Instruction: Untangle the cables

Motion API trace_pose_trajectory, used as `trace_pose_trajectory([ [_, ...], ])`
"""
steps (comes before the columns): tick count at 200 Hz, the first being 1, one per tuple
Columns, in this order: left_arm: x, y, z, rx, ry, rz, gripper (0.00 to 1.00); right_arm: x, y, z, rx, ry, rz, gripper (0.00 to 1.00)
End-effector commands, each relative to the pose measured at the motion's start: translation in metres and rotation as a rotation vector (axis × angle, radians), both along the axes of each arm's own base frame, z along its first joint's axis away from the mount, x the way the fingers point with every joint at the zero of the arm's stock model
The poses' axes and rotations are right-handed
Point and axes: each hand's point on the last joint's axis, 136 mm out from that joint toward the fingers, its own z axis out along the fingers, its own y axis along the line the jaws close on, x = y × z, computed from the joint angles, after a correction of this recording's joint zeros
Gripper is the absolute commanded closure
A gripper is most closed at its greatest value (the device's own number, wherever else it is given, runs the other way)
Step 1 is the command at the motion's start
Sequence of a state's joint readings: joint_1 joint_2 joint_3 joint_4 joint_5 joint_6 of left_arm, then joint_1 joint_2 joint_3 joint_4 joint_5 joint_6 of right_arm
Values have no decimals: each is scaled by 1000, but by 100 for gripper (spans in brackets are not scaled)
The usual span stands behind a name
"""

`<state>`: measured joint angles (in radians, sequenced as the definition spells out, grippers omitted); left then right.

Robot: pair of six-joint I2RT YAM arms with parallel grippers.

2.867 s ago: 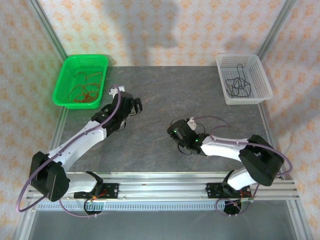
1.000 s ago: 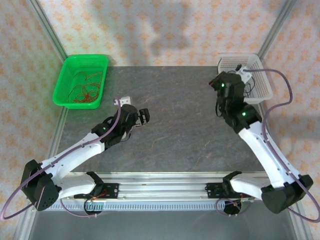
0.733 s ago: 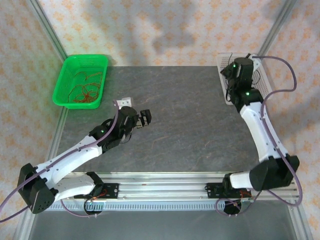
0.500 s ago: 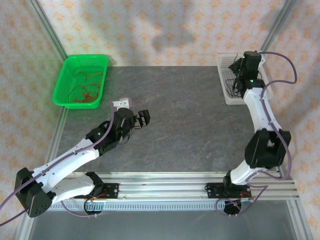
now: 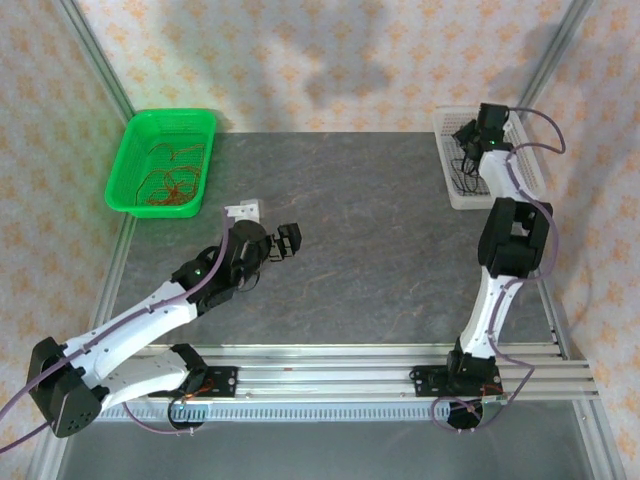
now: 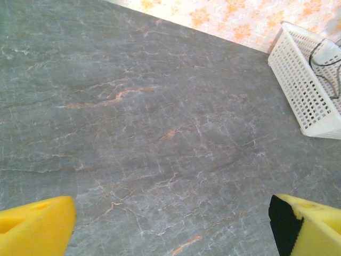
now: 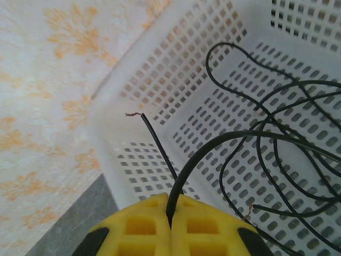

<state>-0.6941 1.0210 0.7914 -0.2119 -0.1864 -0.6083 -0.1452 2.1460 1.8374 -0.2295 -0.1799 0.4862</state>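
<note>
Thin red cables [image 5: 165, 180] lie coiled in the green basket [image 5: 135, 135] at the back left. Several black cables [image 5: 470, 172] lie in the white basket [image 5: 530, 165] at the back right. My right gripper [image 5: 468, 138] hovers over that basket. In the right wrist view my right gripper [image 7: 170, 209] is shut on a black cable [image 7: 224, 140], which arcs down to the other black cables [image 7: 298, 160] on the basket floor. My left gripper [image 5: 289, 239] hangs over the table's middle left, open. Its yellow fingers [image 6: 34, 232] stand wide apart over bare stone.
The grey marbled table [image 5: 370, 230] stretches between the two baskets. The white basket [image 6: 306, 85] sits at the upper right of the left wrist view. Metal frame posts [image 5: 95, 55] rise at the back corners, and a rail [image 5: 330, 380] runs along the near edge.
My right arm swung from the table's middle up to the white basket, moving further over it in the last second. The left gripper crept slightly right and stayed open.
</note>
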Motion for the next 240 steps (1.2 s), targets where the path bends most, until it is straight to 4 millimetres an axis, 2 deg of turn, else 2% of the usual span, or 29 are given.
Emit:
trace_pose_trajectory([
  [1,-2,1,9,-11,-41,-6,6,4,0,-25,28,57,-3,100],
  [26,-4,5,10,-11,-51,6,5,7,-1,-47,45,88,-8,100],
  [45,-5,9,11,15,-65,4,5,8,0,-56,53,101,-12,99],
  [85,-6,12,12,26,-73,13,5,5,1,-63,58,123,-8,91],
  [106,-6,14,15,31,-85,18,5,2,1,-57,47,125,1,83],
  [135,-8,21,17,53,-100,36,5,-6,-1,-46,19,141,-1,52],
  [175,-9,28,20,78,-127,49,5,-23,0,-28,-8,150,8,17],
  [181,-9,29,20,80,-132,48,5,-27,0,-26,-12,151,8,14],
  [186,-10,29,21,80,-138,48,5,-30,0,-22,-18,147,9,5],
  [194,-10,30,19,84,-144,52,5,-35,0,-16,-27,141,11,0],
  [220,-11,37,15,105,-158,69,5,-57,0,6,-64,110,10,0],
  [240,-12,43,13,122,-182,86,5,-81,0,24,-98,79,5,0],
])
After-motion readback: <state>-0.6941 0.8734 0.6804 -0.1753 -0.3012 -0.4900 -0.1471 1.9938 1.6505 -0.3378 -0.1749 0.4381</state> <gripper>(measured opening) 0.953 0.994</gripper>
